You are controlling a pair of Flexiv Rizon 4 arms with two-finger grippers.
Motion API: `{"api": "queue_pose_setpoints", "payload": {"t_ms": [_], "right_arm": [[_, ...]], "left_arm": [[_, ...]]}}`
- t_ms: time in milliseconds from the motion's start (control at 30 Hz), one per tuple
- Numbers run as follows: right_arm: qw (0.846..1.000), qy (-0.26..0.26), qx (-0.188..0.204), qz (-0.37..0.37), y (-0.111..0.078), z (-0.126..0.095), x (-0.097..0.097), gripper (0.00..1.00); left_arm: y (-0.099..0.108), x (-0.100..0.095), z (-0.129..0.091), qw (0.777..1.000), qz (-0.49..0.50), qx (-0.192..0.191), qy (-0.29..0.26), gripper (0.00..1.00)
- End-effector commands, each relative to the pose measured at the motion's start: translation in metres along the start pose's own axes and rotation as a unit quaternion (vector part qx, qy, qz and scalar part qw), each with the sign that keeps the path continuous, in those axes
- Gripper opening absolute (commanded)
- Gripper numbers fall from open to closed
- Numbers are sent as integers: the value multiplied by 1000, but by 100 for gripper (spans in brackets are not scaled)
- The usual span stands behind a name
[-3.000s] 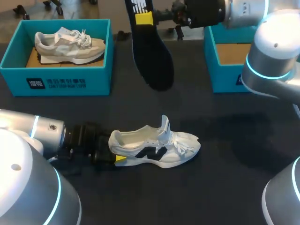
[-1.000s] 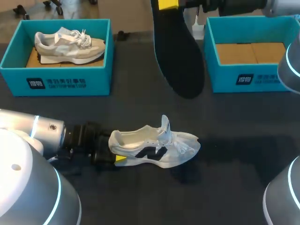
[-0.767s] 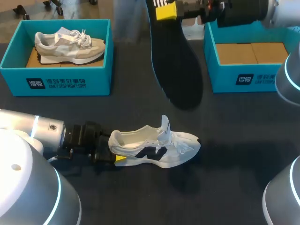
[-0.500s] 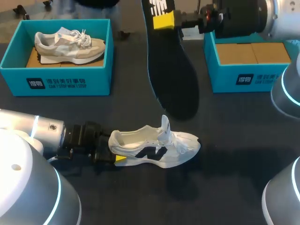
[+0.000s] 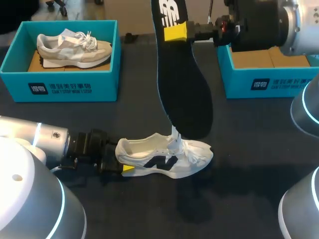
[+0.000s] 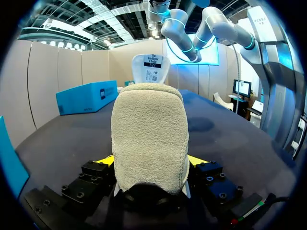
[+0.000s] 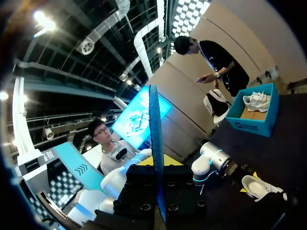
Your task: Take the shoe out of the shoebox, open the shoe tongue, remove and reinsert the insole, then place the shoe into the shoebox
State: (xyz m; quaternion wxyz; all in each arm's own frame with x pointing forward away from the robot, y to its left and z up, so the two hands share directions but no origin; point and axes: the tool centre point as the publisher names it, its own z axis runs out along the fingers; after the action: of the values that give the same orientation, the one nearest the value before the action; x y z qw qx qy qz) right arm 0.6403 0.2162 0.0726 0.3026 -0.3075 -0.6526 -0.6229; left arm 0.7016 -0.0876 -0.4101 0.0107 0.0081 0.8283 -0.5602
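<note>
Dark table, two boxes, one loose shoe.
I see a black tabletop (image 5: 239, 149) carrying a teal left box (image 5: 60, 87) at the far left (a beige shoe (image 5: 75, 48) sits inside it), a teal right box (image 5: 269, 82) at the far right with a bare cardboard floor, and a white shoe (image 5: 164, 159) near the front middle, upright on its sole, toe toward my right, well apart from both boxes.

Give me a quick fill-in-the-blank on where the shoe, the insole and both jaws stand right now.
The right arm's jaws hold the dark ___ up in the air. On the white shoe, the left arm's jaws are shut on the ___ end. The beige shoe lies in the ___ shoebox. Missing words: insole; heel; left.
</note>
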Motion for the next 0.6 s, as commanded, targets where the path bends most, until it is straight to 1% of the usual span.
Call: {"api": "queue_pose_setpoints", "payload": {"t_ms": [33, 367, 400, 433, 467, 500, 600], "right_arm": [[1000, -2, 0, 1, 0, 2, 0, 0], [1000, -2, 0, 1, 0, 2, 0, 0], [1000, -2, 0, 1, 0, 2, 0, 0], [1000, -2, 0, 1, 0, 2, 0, 0], [1000, -2, 0, 1, 0, 2, 0, 0], [1000, -2, 0, 1, 0, 2, 0, 0], [1000, -2, 0, 1, 0, 2, 0, 0]], "left_arm": [[1, 0, 1, 1000, 0, -1, 0, 0], [1, 0, 1, 1000, 0, -1, 0, 0], [1, 0, 1, 1000, 0, -1, 0, 31], [1, 0, 1, 1000, 0, -1, 0, 58], [0, 0, -1, 1000, -1, -1, -1, 90], [-2, 0, -6, 1000, -1, 2, -4, 100], [-9, 4, -17, 1000, 4, 4, -4, 100]]}}
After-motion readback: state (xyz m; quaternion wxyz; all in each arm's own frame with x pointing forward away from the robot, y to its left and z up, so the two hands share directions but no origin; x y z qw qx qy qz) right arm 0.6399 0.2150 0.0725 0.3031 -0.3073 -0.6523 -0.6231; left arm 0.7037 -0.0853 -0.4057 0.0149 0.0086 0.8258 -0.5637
